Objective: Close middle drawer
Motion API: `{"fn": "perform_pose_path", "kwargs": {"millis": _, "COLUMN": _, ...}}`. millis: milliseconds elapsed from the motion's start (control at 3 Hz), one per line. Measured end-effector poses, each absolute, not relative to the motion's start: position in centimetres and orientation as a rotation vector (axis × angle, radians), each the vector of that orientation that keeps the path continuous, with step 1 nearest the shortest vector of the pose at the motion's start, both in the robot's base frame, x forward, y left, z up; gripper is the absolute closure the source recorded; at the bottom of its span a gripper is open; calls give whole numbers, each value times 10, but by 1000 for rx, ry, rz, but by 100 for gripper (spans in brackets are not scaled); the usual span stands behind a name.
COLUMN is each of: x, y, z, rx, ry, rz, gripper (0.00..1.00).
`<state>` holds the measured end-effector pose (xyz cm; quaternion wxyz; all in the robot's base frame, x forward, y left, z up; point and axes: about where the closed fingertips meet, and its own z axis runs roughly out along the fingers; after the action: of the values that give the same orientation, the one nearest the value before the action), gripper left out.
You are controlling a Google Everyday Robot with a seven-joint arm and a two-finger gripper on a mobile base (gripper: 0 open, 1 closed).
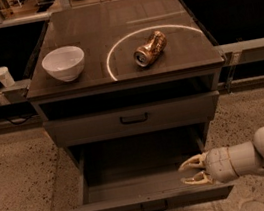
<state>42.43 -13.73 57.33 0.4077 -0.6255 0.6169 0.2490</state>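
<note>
Middle drawer [149, 203]: pulled well out, low near the floor, under the shut upper drawer [134, 119].
Gripper [185, 173]: closing, fingers partly open, grasping nothing; inside the drawer's right side, just behind its front panel.
Reason for pose: we judge it must clear the front rim before pushing from outside.
Edges: the right drawer wall lies close beside the gripper.
Open room: bowl [63, 63] and can [150, 48] sit on top, off the sliding path.

White ceramic bowl [64, 63] at left of dark cabinet top [107, 20]. Dented bronze drink can [150, 49] lying sideways inside thin white ring [109, 67].
</note>
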Motion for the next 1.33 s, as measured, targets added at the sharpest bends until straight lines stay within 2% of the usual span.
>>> {"fn": "perform_pose_path", "kwargs": {"millis": 333, "x": 424, "y": -137, "z": 570, "rx": -1579, "ry": 1552, "rz": 631, "gripper": 89}}
{"fn": "perform_pose_path", "kwargs": {"millis": 667, "x": 423, "y": -137, "z": 570, "rx": -1579, "ry": 1552, "rz": 631, "gripper": 100}}
{"fn": "perform_pose_path", "kwargs": {"millis": 1333, "x": 421, "y": -133, "z": 567, "rx": -1612, "ry": 1550, "rz": 626, "gripper": 100}}
